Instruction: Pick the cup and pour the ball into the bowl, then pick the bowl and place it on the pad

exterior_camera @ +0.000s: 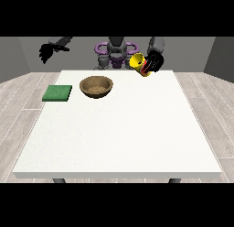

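Front view: yellow cup held tilted above the table's far edge, right of the bowl.

The hand at the view's right (154, 61) has its fingers curled round the yellow cup (138, 63), which is lifted clear of the white table (119, 139) and tipped so its open mouth faces left, toward the wooden bowl (96, 87). The cup looks like a small, rigid, smooth-walled cylinder, probably light and a little slippery, best gripped round its side as it is now. A red ball can be made out in the cup. The bowl sits on the table at far left of centre; it looks stiff, round and shallow, wood-grained and matte, and its rim seems the natural place to take hold. Just left of it lies the green pad (57, 93), flat, square and soft-looking. The hand at the view's left (46, 52) hangs in the air, fingers spread downward, holding nothing.
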Available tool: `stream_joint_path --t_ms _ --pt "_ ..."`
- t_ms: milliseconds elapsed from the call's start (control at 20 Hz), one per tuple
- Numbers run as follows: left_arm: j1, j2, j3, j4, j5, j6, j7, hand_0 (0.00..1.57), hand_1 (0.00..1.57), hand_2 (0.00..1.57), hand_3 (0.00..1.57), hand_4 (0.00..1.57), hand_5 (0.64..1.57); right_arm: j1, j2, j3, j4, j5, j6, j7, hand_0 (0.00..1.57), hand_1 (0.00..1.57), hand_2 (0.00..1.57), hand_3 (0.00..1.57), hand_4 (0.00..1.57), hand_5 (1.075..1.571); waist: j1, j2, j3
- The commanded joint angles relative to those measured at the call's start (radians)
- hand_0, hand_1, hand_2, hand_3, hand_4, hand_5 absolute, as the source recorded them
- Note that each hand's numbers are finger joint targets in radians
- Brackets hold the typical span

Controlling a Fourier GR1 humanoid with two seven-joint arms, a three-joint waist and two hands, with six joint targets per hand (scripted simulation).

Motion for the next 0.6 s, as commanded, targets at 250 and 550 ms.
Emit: stream_joint_path --t_ms 250,550 --pt "-0.126 -0.048 -0.205 0.063 -0.354 0.034 0.309 1.56 1.56 1.57 1.57 1.57 1.207 -0.019 0.002 0.025 0.029 -0.014 0.047 0.031 0.00 0.00 0.00 0.00 0.00 1.570 -0.056 -0.061 0.0004" --pt "-0.204 -0.093 -0.393 0.083 -0.596 -0.065 0.406 1.50 1.50 1.57 1.57 1.38 1.400 -0.026 -0.063 -0.037 0.115 -0.034 0.083 -0.020 0.00 0.00 0.00 0.00 0.00 1.571 -0.033 -0.065 0.0015"
